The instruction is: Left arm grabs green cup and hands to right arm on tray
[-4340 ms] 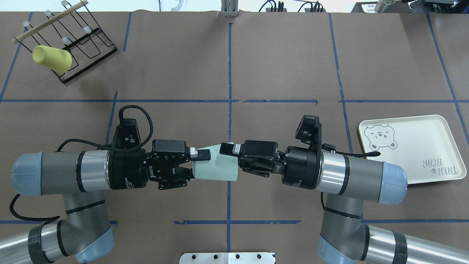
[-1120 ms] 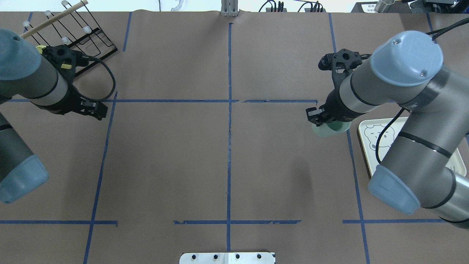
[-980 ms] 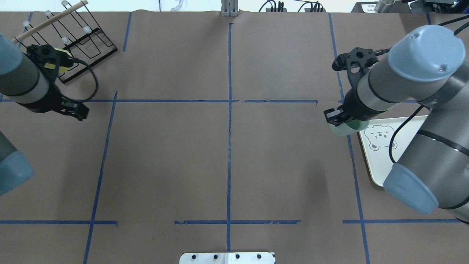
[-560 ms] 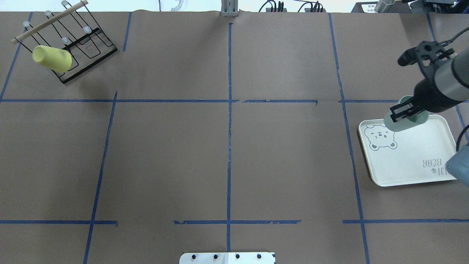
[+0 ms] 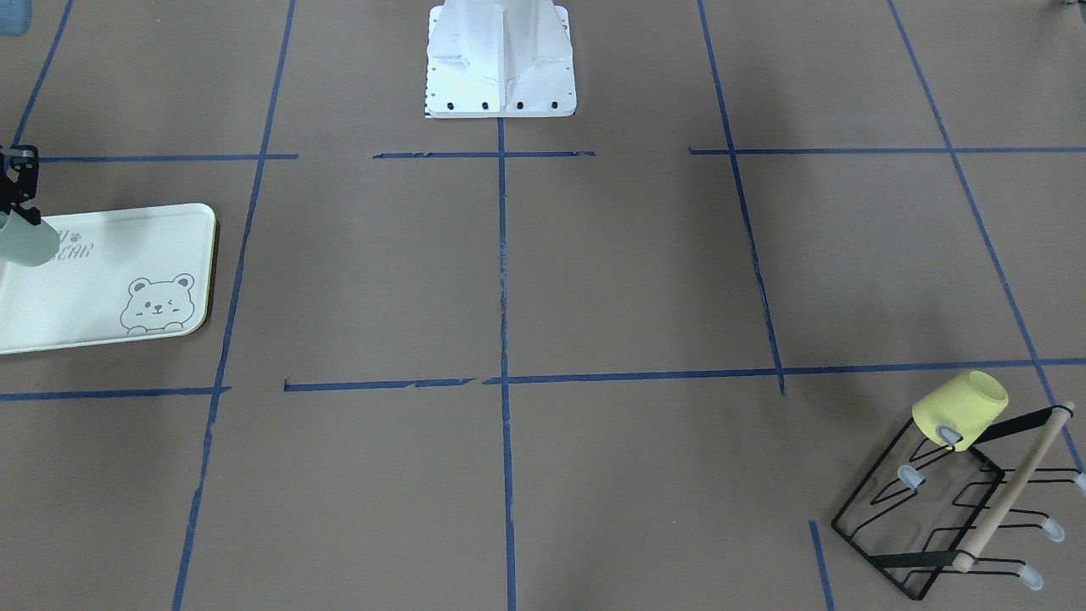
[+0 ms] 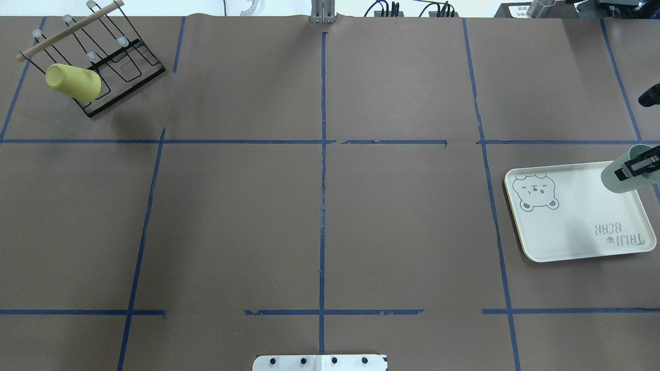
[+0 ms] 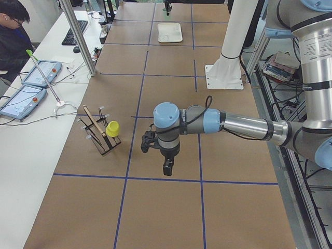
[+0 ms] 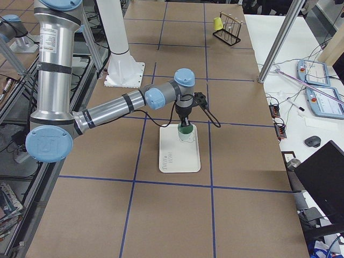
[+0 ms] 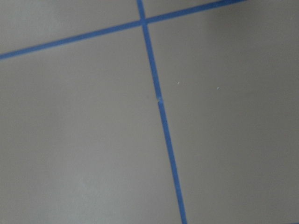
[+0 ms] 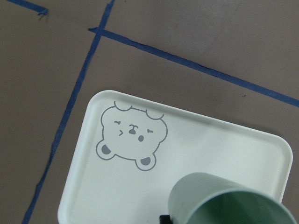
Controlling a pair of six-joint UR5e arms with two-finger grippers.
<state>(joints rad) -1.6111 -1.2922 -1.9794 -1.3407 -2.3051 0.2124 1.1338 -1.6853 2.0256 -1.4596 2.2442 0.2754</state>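
Mint-green cup (image 6: 625,178): one, clamped in my right pincer (image 6: 633,171), with the fingers (image 6: 639,166) closed across its wall. The open end faces my right wrist camera. It hangs above the tray (image 6: 567,226) and has not been set down. The views disagree on which part of the tray lies under it, so I can't tell.

Counts:
- Cups: two. The second is the yellow cup (image 6: 73,82), hung on the wire rack (image 6: 69,31).
- Tray: one, cream, with a bear print at one end and lettering at the other.
- Rack: one, at the far left corner of the table, well apart from the tray.
- Arms: two. My right arm (image 8: 118,105) reaches out over the tray. My left arm (image 7: 207,122) is stretched over the paper on the rack's side of the table.

My left pincer (image 7: 167,168) points down, near the yellow cup and apart from it. It shows only in the side view, so I can't tell whether it's open or closed. The left wrist camera sees only brown paper and crossing blue tape.

Also in view: the white base plate (image 5: 501,59) and an operator (image 7: 10,31) at the side bench.
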